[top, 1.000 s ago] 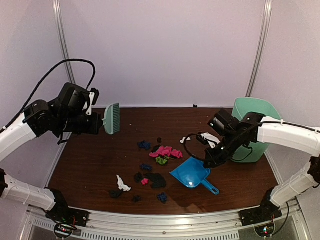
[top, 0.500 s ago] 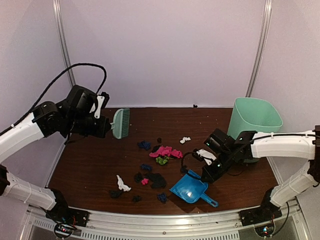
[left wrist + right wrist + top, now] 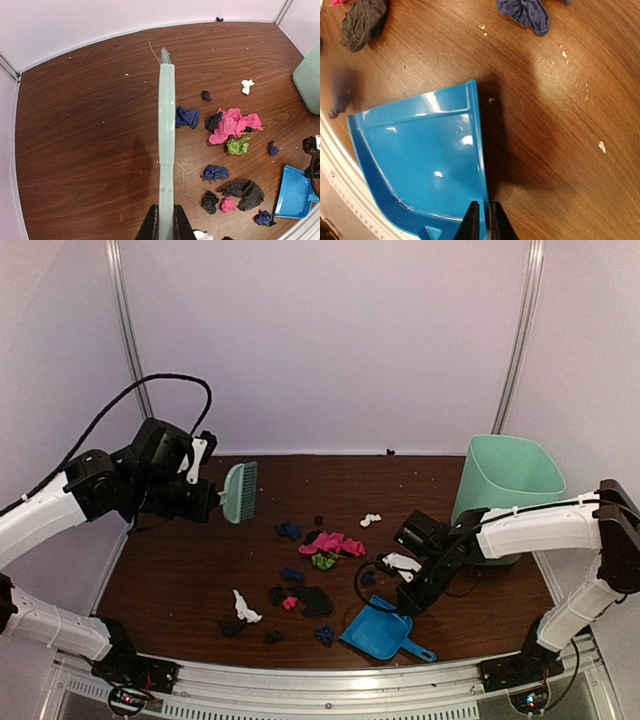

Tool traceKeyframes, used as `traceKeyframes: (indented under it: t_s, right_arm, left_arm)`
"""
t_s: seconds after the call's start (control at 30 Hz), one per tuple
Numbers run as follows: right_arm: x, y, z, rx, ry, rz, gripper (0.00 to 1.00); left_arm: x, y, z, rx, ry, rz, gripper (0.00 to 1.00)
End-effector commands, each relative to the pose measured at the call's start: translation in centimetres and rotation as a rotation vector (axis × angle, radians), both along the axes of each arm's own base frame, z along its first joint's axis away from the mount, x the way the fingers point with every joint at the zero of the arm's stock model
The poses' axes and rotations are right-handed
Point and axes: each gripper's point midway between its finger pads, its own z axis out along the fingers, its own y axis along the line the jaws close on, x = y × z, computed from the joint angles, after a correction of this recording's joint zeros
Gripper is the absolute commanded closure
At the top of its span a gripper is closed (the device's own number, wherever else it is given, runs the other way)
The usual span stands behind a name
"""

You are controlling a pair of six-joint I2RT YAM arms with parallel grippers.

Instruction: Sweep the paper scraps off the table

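Paper scraps lie in a loose cluster mid-table: pink wads (image 3: 333, 542) (image 3: 232, 123), a green one (image 3: 323, 561), dark blue ones (image 3: 289, 530), black ones (image 3: 312, 600) (image 3: 364, 20) and white ones (image 3: 244, 608) (image 3: 246, 86). My left gripper (image 3: 214, 503) (image 3: 166, 225) is shut on the mint-green brush (image 3: 240, 492) (image 3: 166, 130), held above the table (image 3: 180, 570) left of the scraps. My right gripper (image 3: 405, 602) (image 3: 485, 217) is starting to open at the side wall of the blue dustpan (image 3: 378, 630) (image 3: 425, 155), which sits low at the near edge, right of the scraps.
A mint-green bin (image 3: 510, 490) (image 3: 309, 80) stands at the right side of the table. The silver rail (image 3: 320, 680) (image 3: 340, 185) runs along the near edge, just beside the dustpan. Walls close in the back and sides.
My right gripper has carried the dustpan down and toward the near edge. My left gripper has brought the brush a little right and lower. The scraps have not moved.
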Motion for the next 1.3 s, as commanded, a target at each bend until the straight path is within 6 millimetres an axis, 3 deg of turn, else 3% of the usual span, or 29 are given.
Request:
traceKeyframes:
  t_s: [0.0,0.2,0.27,0.37,0.47,0.57,0.73,0.83,0.93,1.03,1.27]
  right_arm:
    - [1.2,1.3,0.2,0.019,-0.040,0.018,0.86]
    - [2.7,1.9,0.5,-0.006,-0.081,0.018,0.79]
    - [3.3,2.3,1.3,-0.004,-0.100,0.018,0.77]
    - [4.4,3.0,3.0,0.010,-0.137,0.011,0.66]
    - [5.6,3.4,5.1,0.022,-0.197,-0.018,0.39]
    - [6.8,3.6,7.5,0.048,-0.269,-0.046,0.20]
    - [9.5,3.1,12.6,0.088,-0.456,-0.122,0.02]
    - [11.6,1.9,16.9,0.138,-0.568,-0.267,0.00]
    - [12.8,-0.6,18.6,0.148,-0.572,-0.436,0.00]
    - [11.8,-2.2,17.8,0.160,-0.483,-0.452,0.00]
    - [5.4,-4.3,15.3,0.199,-0.284,-0.426,0.00]
  left_arm:
    - [0.7,0.0,1.1,-0.036,-0.050,0.021,1.00]
    - [1.0,-0.1,0.9,-0.025,-0.052,0.020,1.00]
    - [1.0,-0.2,0.9,-0.026,-0.053,0.019,1.00]
    - [1.1,-0.2,1.0,-0.026,-0.053,0.022,1.00]
    - [1.1,-0.1,1.1,-0.029,-0.057,0.031,1.00]
    - [1.1,0.1,1.6,-0.032,-0.065,0.037,1.00]
    - [1.1,1.2,2.9,-0.047,-0.090,0.093,1.00]
    - [1.0,1.6,3.4,-0.062,-0.097,0.116,1.00]
    - [1.1,1.9,3.9,-0.052,-0.089,0.139,1.00]
    - [1.1,1.9,4.5,-0.042,-0.070,0.150,1.00]
    - [0.7,0.6,4.7,-0.081,0.026,0.140,1.00]
